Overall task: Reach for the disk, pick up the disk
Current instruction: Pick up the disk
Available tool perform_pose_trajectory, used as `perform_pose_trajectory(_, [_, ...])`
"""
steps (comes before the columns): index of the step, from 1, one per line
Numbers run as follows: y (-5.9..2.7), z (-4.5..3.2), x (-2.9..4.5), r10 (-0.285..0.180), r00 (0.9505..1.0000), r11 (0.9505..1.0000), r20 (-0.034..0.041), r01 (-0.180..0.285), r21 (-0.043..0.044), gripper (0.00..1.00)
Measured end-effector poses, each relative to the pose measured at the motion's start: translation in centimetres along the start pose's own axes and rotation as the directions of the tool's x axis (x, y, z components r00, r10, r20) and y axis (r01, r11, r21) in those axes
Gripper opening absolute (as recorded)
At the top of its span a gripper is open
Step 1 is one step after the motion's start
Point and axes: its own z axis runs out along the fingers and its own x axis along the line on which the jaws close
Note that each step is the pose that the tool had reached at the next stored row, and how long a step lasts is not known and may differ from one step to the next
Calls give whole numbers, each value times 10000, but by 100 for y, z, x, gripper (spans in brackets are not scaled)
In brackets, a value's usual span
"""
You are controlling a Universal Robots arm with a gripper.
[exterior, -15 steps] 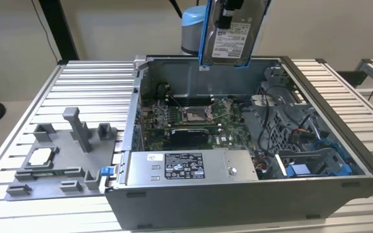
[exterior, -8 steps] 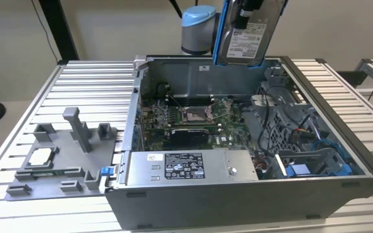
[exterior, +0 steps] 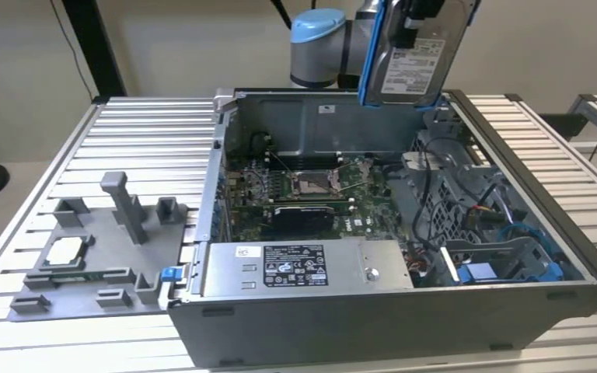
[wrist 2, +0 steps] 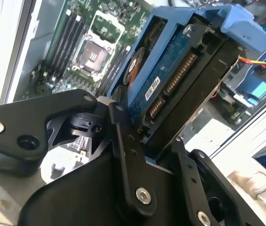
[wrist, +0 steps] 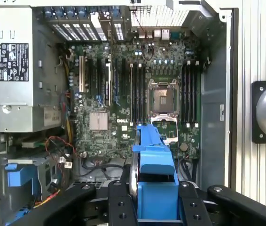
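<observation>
One disk (exterior: 415,58), silver-grey in its blue bracket, hangs upright above the open computer case (exterior: 547,307), at one o'clock from the motherboard (exterior: 309,190) in the exterior view. Its long axis runs straight out from the gripper (wrist 2: 144,141), whose black fingers (wrist 2: 123,141) are clamped on its upper end, white label facing outward.

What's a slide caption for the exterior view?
Pincer holds the disk lifted above the open case.
</observation>
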Motion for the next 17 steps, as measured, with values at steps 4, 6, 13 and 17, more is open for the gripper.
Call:
perform_pose_trajectory(4, [-102, 12, -3, 0, 10000, 10000, 3, 0, 99, 0])
perform_pose_trajectory(6, [-190, 11, -6, 1, 10000, 10000, 4, -1, 99, 0])
perform_pose_trajectory(13, [-483, 1, -11, 0, 10000, 10000, 5, 0, 99, 0])
perform_pose_trajectory(17, [-564, -1, -13, 0, 10000, 10000, 5, 0, 99, 0])
